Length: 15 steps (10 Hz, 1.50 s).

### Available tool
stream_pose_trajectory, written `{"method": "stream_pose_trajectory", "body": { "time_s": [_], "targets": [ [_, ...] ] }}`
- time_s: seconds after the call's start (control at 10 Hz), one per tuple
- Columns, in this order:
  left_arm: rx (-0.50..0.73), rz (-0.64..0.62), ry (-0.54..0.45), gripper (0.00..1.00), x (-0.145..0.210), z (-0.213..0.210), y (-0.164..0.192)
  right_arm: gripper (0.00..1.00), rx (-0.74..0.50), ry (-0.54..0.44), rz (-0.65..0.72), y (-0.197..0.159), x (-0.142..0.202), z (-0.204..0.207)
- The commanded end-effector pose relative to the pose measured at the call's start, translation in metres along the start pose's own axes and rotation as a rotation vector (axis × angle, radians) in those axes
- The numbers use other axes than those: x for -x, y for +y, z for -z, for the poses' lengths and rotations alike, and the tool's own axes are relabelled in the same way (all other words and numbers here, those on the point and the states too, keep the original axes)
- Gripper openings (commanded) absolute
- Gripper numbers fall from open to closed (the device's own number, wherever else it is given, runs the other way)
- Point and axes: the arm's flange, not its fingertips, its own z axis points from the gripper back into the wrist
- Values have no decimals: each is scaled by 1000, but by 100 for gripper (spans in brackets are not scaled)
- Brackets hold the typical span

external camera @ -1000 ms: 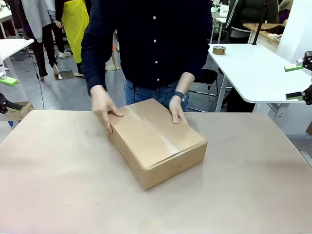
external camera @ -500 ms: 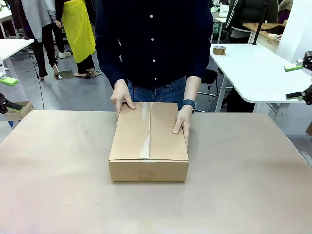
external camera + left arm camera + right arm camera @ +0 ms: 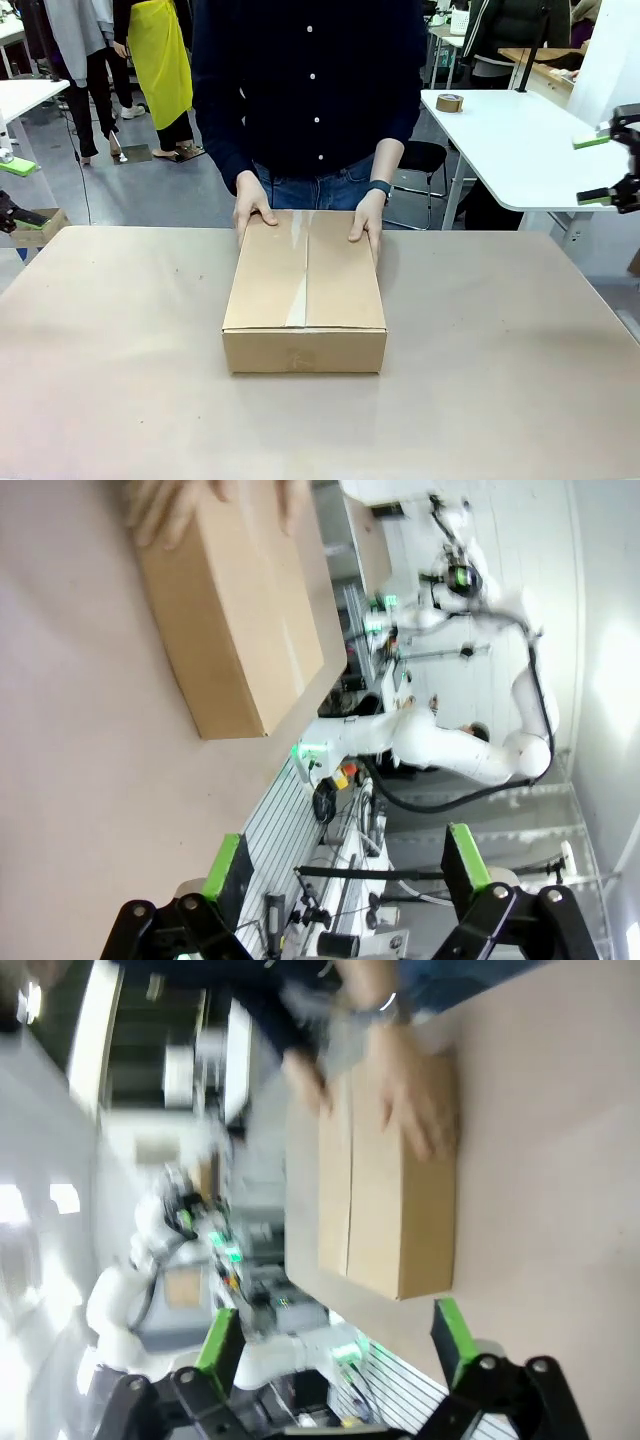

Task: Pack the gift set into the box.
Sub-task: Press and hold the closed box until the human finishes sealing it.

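The box (image 3: 305,290) lies shut in the middle of the table, its flaps down and a strip of clear tape along the seam. A person's hands (image 3: 255,212) rest on its two far corners. The gift set is hidden. My left gripper (image 3: 20,192) hangs open at the far left edge, well away from the box. At the far right, off the table, my right gripper (image 3: 597,168) is open too. The left wrist view has the box (image 3: 235,630) far beyond the open left gripper (image 3: 345,865). In the right wrist view the box (image 3: 385,1190) lies beyond the open right gripper (image 3: 335,1345).
A white side table (image 3: 520,150) with a roll of tape (image 3: 449,102) stands at the back right. A small cardboard box (image 3: 42,228) sits past the table's left edge. Other people stand farther back. Bare tabletop (image 3: 500,380) surrounds the box.
The person has turned the box from a slant to square with the table and shifted both hands to its far corners. My right gripper has moved slightly sideways.
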Motion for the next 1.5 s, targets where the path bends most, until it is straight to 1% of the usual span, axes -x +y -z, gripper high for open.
{"method": "stream_pose_trajectory", "body": {
  "time_s": [0.0,0.1,0.2,0.3,0.4,0.5,0.6,0.7,0.8,0.9,1.0,1.1,1.2,1.3,1.4],
  "targets": [
    [75,379,58,100,-25,80,-24,100,-45,255,-488,44,-16,107],
    [12,640,-34,100,-28,126,-32,100,-55,348,-774,56,-9,159],
    [-15,847,-82,100,-20,161,-35,100,-145,452,-997,60,2,191],
    [-36,958,-88,100,-14,180,-30,100,-202,513,-1084,56,10,201],
    [-66,1031,-98,100,-11,194,-22,100,-235,404,-1053,55,14,195],
    [-65,887,-90,100,-9,178,-22,100,-31,208,-904,59,14,154],
    [-67,787,-40,100,-26,193,-41,100,-12,432,-737,76,30,227],
    [-67,787,-40,100,-26,193,-41,100,-12,432,-737,76,30,227],
    [-85,871,-59,100,-16,197,-29,100,-17,359,-852,68,17,195],
    [-231,970,-386,100,-28,218,-23,100,-108,448,-1196,64,4,228],
    [-171,1112,-502,100,-33,234,-10,100,-259,405,-1444,44,-6,250],
    [-239,1273,-558,100,-34,246,5,100,-251,404,-1525,23,-14,268],
    [-193,1292,-537,100,-35,255,17,100,-280,379,-1557,7,-15,290],
    [-196,1329,-476,100,-37,263,28,100,-328,300,-1556,-6,-17,312],
    [-117,1329,-366,100,-40,273,36,100,-337,242,-1510,-22,-21,333]
  ]
}}
